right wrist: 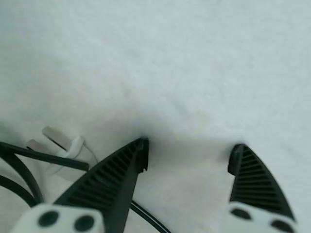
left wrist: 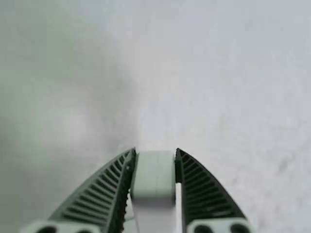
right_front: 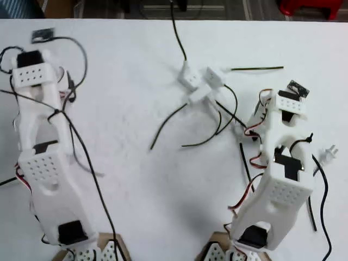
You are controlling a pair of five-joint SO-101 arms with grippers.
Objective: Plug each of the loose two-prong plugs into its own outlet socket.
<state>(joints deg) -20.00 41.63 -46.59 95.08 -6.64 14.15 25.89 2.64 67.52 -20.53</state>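
My left gripper is shut on a white block-shaped plug body, held over bare table; its prongs are hidden. My right gripper is open just above the table with nothing between its fingers. A loose white two-prong plug on a black cord lies beside one finger. The same plug lies right of the right arm. A cluster of white outlet sockets with black cords sits at the table's centre back. The left arm stands along the left side, far from them.
Black cords trail from the socket cluster toward the front and the right arm. A thin dark rod lies to the right of the sockets. The white table spreads between the two arms.
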